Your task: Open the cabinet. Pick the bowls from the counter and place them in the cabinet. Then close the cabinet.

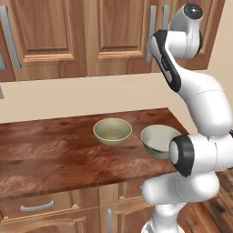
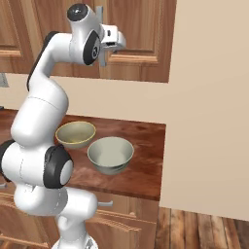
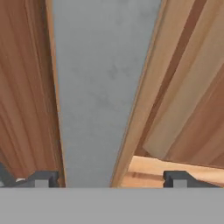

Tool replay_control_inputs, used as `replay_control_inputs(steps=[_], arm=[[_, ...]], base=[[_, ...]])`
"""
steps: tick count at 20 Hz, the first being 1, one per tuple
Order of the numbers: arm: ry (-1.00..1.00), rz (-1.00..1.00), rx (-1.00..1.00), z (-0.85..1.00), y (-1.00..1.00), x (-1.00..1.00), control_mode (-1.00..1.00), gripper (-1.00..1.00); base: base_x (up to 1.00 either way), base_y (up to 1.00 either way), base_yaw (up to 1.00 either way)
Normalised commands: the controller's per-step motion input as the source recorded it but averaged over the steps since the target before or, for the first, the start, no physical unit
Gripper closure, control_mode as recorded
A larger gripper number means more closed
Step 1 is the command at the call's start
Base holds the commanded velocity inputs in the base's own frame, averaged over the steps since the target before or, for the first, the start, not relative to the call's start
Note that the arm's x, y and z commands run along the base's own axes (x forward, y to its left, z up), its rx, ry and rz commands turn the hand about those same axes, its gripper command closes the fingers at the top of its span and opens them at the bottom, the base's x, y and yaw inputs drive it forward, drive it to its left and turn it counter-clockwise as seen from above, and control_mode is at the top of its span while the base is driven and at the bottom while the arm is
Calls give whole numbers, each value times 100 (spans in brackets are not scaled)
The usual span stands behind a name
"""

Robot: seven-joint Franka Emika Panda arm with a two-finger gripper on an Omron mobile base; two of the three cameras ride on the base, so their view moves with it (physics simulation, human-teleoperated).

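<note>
- Drawer fronts — below the counter edge, nearest the base; one curved grey pull shows in the left base view.
- Counter — one glossy reddish-brown slab, carrying two bowls set side by side, just apart.
- Olive bowl — upright, yellowish rim, on the left of the pair as the arm faces them.
- Grey-green bowl — upright, pale inside, a little larger, nearer the counter's right end.
- Cabinet — on the wall above the counter; two raised-panel doors, both shut, with two grey bar handles meeting at centre.
- Gripper — raised to the cabinet doors; its two fingertips stand spread wide, one on either side of a grey handle, not pinching it.
- Wall — plain beige, right of the cabinet.
</note>
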Motion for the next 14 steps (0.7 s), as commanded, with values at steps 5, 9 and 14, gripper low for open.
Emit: replay_control_inputs(steps=[5,9,14], arm=[[-28,0,0,-26,24,17,-100,100],[-11,0,1,-40,0,82,-100,100],[-6,0,2,-50,-2,99,-100,100]], base=[[0,0,0],[0,0,0],[0,0,0]])
